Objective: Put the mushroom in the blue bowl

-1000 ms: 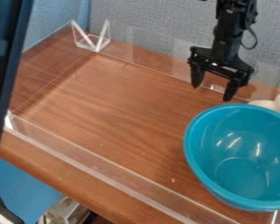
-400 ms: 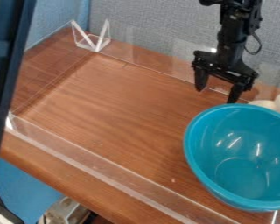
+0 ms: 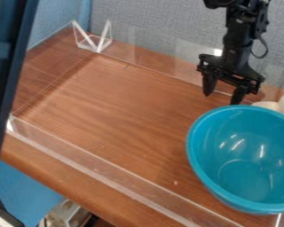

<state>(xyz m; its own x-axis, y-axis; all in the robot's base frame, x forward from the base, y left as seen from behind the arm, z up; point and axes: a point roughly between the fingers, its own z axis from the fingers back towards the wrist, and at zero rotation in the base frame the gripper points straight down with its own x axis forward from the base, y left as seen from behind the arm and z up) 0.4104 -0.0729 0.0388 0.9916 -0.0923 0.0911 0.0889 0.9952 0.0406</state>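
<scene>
The black gripper point(image 3: 231, 86) hangs pointing down at the upper right of the frame, its fingers slightly spread with nothing between them. The mushroom point(image 3: 270, 107) lies at the right edge on the wooden table point(image 3: 97, 97), just above the rim of the blue bowl point(image 3: 243, 160), which fills the lower right

Teal-blue bowl point(image 3: 241, 170), cream mushroom point(image 3: 272, 107), black fingers point(image 3: 209, 86).
</scene>
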